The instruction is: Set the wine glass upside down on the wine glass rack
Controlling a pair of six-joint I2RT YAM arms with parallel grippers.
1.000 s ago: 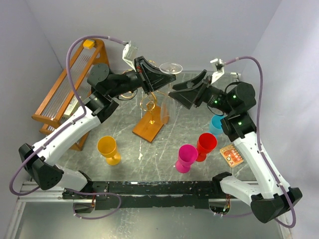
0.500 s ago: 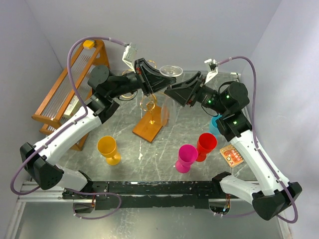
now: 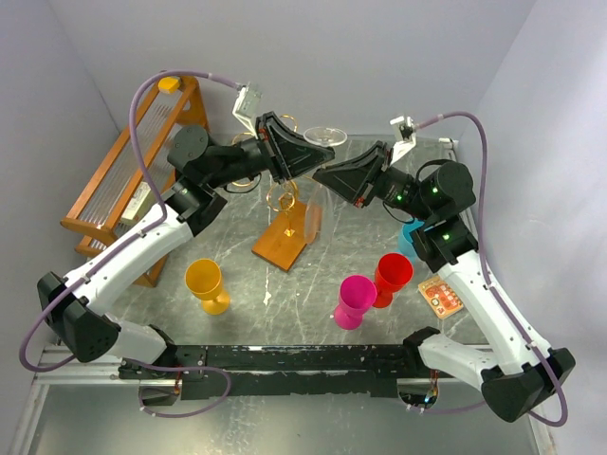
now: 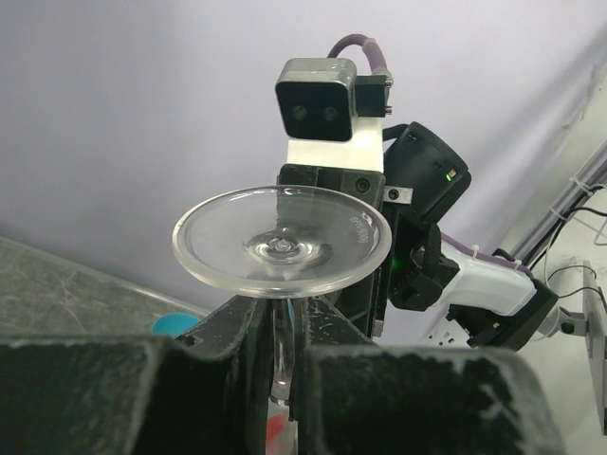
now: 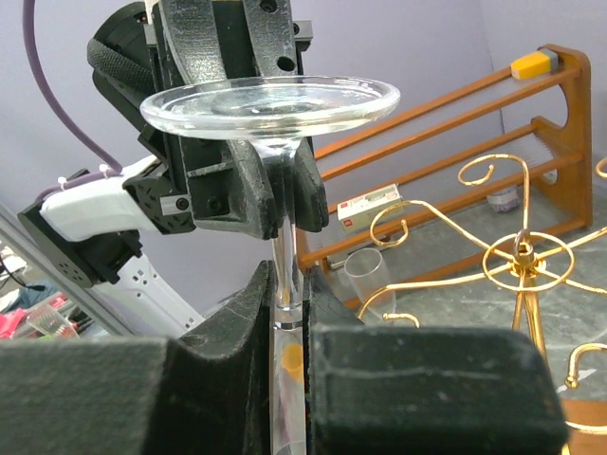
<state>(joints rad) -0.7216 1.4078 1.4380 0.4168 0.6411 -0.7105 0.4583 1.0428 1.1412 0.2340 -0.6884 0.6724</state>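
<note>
The left gripper (image 4: 283,341) and right gripper (image 5: 286,303) are both pinching the stem of the glass (image 5: 270,102), holding it upside down just beside the rack (image 5: 522,256).

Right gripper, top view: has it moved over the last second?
Yes. The right gripper has shifted left, toward the gold wine glass rack.

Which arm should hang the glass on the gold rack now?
Right, probably. The right claw straddles the wine glass stem lower down, facing the rack; the left claw pinches just under the foot, where the hook must go.
</note>
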